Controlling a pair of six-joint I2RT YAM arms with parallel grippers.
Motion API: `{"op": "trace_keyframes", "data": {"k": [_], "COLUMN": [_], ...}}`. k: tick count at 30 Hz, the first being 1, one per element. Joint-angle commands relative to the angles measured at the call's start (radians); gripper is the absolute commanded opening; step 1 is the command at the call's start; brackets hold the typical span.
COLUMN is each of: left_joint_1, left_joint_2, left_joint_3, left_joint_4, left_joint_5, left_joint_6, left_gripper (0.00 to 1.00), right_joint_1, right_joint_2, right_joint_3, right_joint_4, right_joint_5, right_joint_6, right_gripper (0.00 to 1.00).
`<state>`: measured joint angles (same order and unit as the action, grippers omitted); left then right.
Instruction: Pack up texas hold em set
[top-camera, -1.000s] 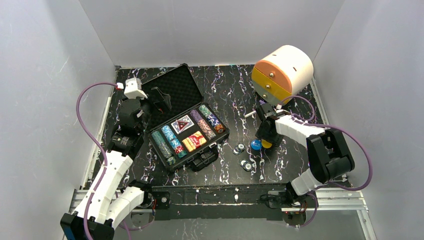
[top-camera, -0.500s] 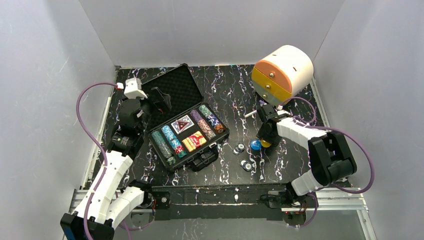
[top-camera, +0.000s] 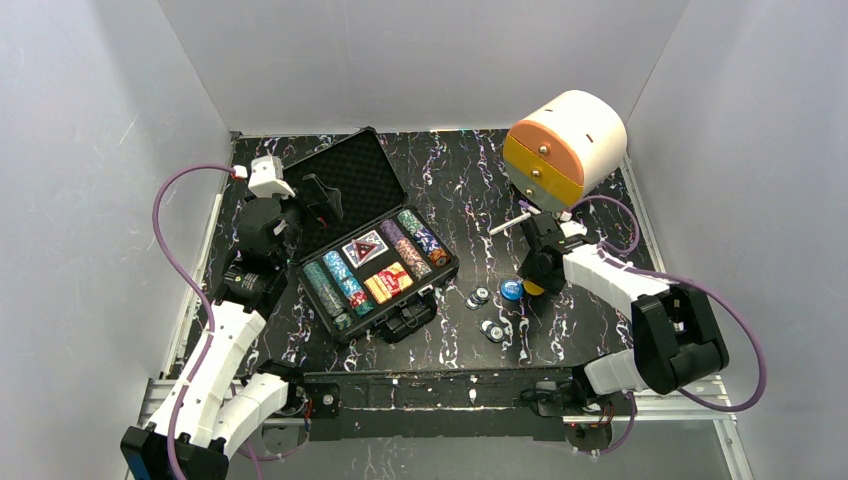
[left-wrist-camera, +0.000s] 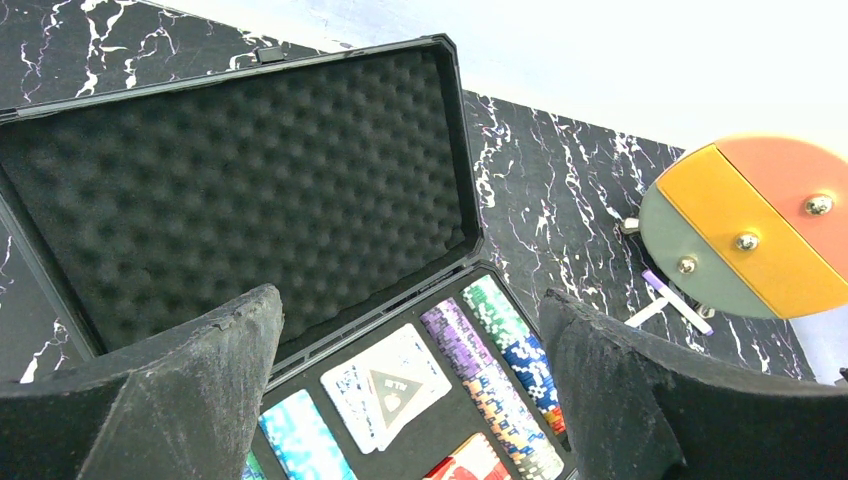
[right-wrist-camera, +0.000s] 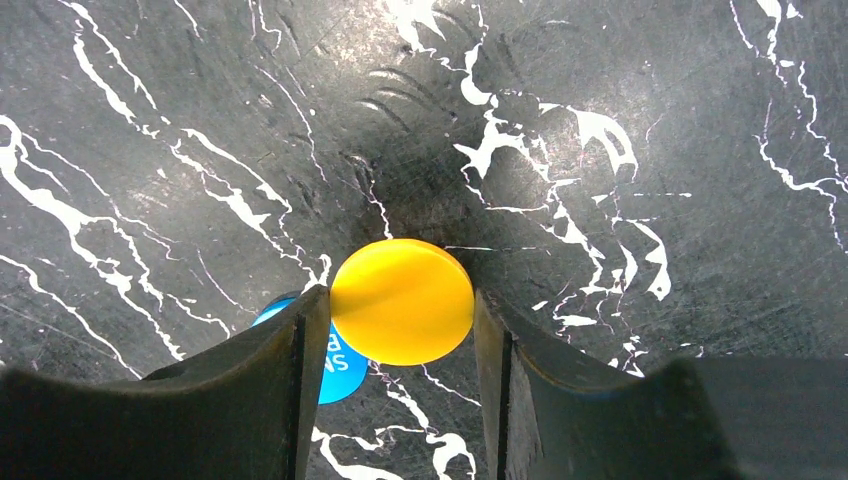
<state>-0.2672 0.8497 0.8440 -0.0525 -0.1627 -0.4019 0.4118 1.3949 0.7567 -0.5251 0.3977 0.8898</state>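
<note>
Right end effector (right-wrist-camera: 400, 312) half-open, tight on yellow button (right-wrist-camera: 402, 295)

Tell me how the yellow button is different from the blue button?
The yellow button has a plain face; the blue button has white print on it. The yellow button is gripped between the fingers of the right gripper; the blue button lies outside them, partly hidden behind one finger. Both are round and flat, but only the blue one lies on the black marbled table.
</note>
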Motion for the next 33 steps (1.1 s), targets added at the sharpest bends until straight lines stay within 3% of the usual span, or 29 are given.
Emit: {"op": "trace_keyframes", "data": {"k": [1,12,15,20,25,33], "left_joint_1": [0.005,0.004,-0.022,-0.194,-0.444,-0.638], "left_joint_2": [-0.001,0.055,0.122,0.238,0.305,0.442], "left_joint_3": [-0.008,-0.014,-0.003,-0.025,-0.077,-0.147], "left_joint_4": [0.016,0.048,0.077,0.081,0.186,0.369], "left_joint_5": [0.015,0.149,0.278,0.31,0.265,0.212], "left_joint_6": [0.0,-0.022,-0.043,-0.126,-0.2,-0.305], "left_gripper": [0.98,0.98,0.96,0.92,0.98,0.96], "right_joint_1": [-0.004,-0.004,-0.004,-0.004,-0.004,-0.005], "right_joint_2": [-0.046,-0.124,-0.136,-0.168,-0.198,-0.251], "right_joint_3": [0.024,0.032,0.022,-0.032,-0.065,-0.086], "right_joint_4": [-0.009,0.053,0.078,0.157,0.221,0.278], "right_joint_5": [0.022,-0.108,-0.173,-0.328,-0.49,-0.637], "right_joint_6": [-0.022,-0.014,-0.001,0.033,0.061,0.088], "right_gripper": [0.53,0.53,0.53,0.53,0.52,0.53]}}
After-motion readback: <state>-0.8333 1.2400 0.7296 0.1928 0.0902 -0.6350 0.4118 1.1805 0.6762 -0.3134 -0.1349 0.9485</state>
